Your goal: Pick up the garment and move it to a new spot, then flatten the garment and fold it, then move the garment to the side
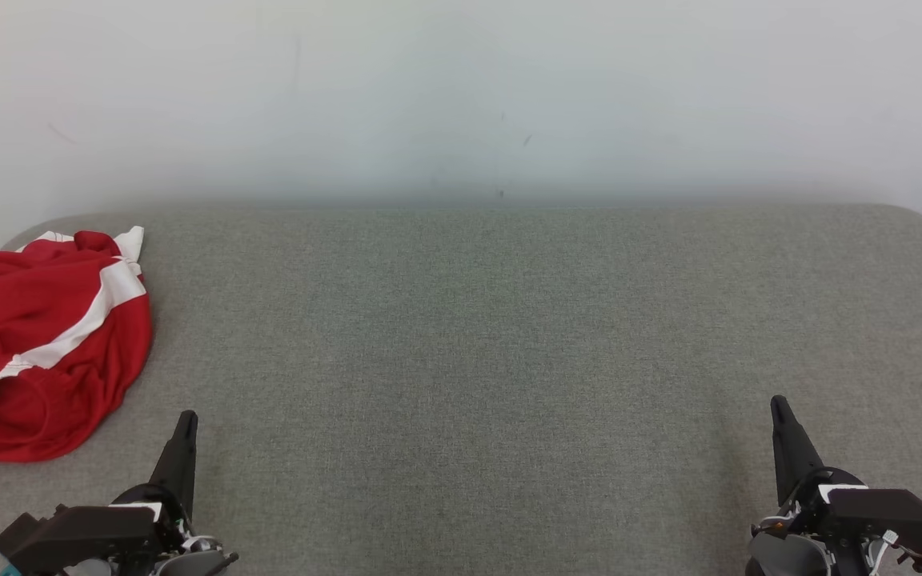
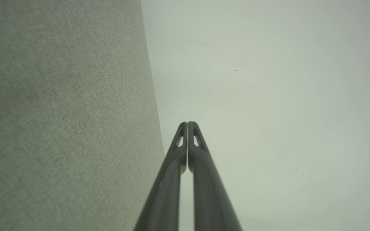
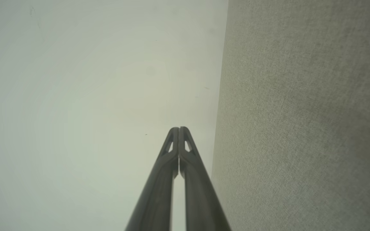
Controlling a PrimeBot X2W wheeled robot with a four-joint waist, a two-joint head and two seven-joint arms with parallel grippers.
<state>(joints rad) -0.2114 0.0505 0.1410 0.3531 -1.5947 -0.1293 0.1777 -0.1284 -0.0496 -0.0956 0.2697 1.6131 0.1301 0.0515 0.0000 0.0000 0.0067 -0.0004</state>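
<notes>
Red-and-white garment (image 1: 37, 344), crumpled heap at the desk's (image 1: 477, 336) nine o'clock edge — left gripper (image 1: 186, 424) at seven, right gripper (image 1: 779, 406) at five o'clock, both empty with fingers pressed together — risk: a single-layer pinch could drag the heap off that edge.

Grey surface (image 1: 509, 360) open; garment (image 1: 37, 344) heaped at left edge.
</notes>
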